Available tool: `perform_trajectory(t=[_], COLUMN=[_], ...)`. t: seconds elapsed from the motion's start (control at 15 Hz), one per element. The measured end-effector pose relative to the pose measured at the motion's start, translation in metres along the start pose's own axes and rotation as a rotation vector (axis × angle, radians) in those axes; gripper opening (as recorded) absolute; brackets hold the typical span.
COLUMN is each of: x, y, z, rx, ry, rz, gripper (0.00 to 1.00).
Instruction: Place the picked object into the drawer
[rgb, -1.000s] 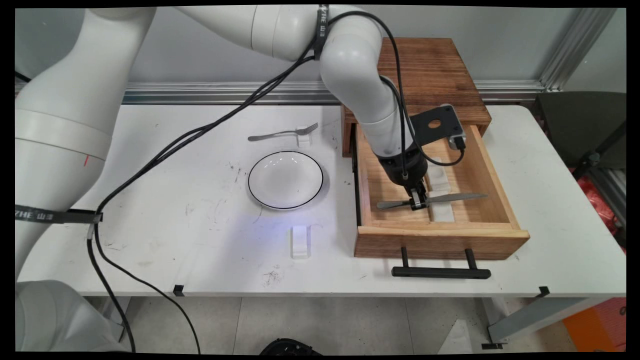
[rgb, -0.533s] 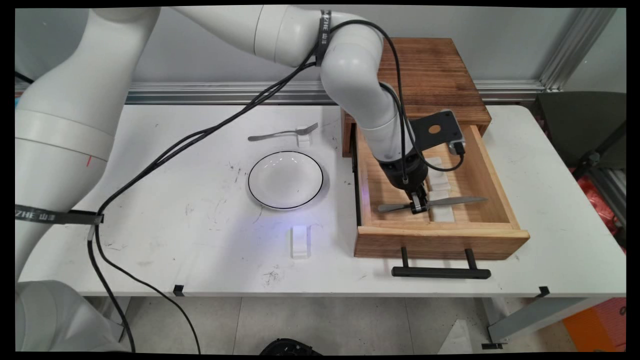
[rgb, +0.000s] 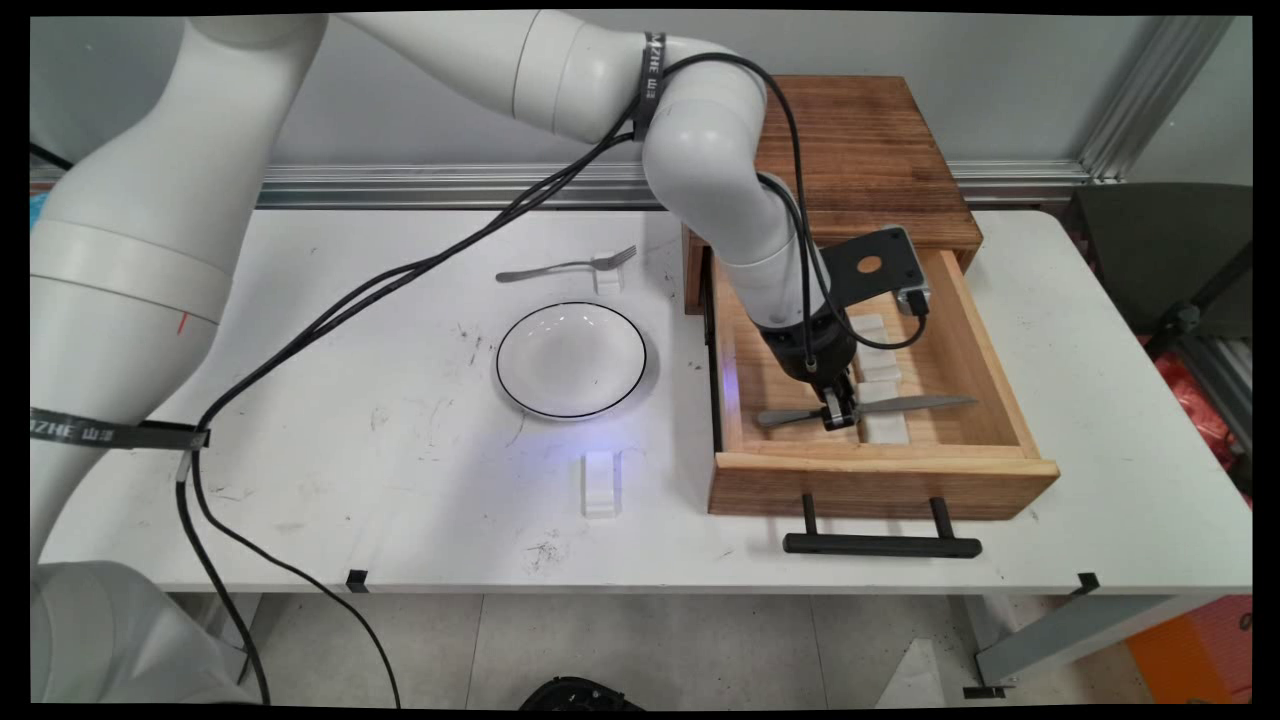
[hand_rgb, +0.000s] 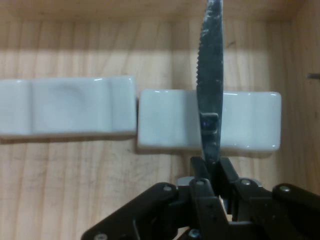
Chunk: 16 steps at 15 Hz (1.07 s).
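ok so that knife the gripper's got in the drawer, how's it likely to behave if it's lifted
The knife looks like thin, shiny metal, so probably stiff, light and somewhat slippery. The gripper is shut on it near its middle in the main view, so it should stay roughly level, though it could pivot between the fingers. It lies across a white rest in the drawer, which might shift.

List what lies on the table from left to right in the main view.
Fork → black-rimmed plate → white rest in front of the plate → open wooden drawer, where the gripper grips a knife.
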<state>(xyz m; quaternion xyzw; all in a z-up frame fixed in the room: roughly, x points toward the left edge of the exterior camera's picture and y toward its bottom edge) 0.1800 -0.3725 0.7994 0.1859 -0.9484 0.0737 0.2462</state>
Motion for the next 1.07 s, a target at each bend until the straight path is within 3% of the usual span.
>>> perform_trajectory(t=[0.47, 0.53, 1.07], x=[-0.0017, -0.0019, 0.0023], y=[0.0005, 0.0007, -0.0022], z=[0.0047, 0.0051, -0.0002], rx=[0.0, -0.001, 0.009], ry=[0.003, 0.003, 0.01], rz=[0.003, 0.003, 0.014], gripper=[0.0, 1.0, 1.0])
